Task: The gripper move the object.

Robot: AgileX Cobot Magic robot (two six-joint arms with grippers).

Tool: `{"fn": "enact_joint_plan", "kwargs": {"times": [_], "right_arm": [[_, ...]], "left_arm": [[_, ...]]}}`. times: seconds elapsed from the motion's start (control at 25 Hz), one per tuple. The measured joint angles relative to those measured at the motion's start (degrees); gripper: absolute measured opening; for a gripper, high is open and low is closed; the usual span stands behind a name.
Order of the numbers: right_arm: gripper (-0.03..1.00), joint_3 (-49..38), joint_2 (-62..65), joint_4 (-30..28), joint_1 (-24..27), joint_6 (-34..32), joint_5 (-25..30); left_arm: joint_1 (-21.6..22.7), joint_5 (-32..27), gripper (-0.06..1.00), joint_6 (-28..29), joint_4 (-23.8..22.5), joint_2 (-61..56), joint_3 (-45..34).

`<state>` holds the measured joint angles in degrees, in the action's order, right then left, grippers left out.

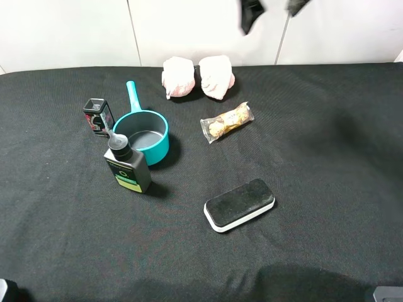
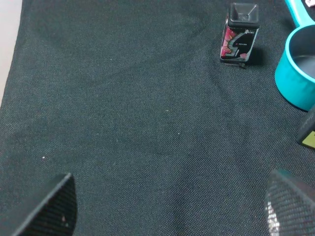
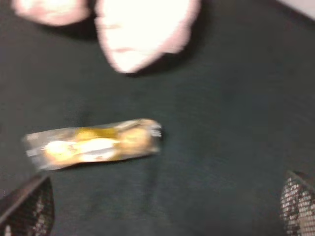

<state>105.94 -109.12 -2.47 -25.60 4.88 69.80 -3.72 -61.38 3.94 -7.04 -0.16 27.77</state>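
right gripper [image 1: 273, 12]: open, empty (blurred) | bottle [image 1: 128, 167]: whole only overhead | left gripper [image 2: 170, 204]: apparently open

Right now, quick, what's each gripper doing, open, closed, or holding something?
Left gripper: open, holding nothing, over bare black cloth.
Right gripper: open, holding nothing, above the wrapped snack.

right pincer [image 1: 273, 12]: raised, jaws wide apart, empty | left pincer [image 2: 167, 206]: jaws apart, empty

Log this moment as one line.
right hand: open, empty, over wrapped snack | dark grey green-labelled bottle: upright beside teal pan, untouched
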Motion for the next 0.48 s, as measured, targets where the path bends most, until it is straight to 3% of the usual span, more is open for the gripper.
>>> {"fn": "enact_joint_plan", "kwargs": {"times": [0.24,0.48], "right_arm": [[0.69,0.0,1.2,1.3,11.7,0.0,0.0],[0.69,-0.7,3.7,3.1,19.7,0.6,0.0]], "left_arm": [[0.0,0.0,0.76,0.0,0.0,0.0,0.0],[0.0,0.0,0.76,0.0,0.0,0.0,0.0]]}}
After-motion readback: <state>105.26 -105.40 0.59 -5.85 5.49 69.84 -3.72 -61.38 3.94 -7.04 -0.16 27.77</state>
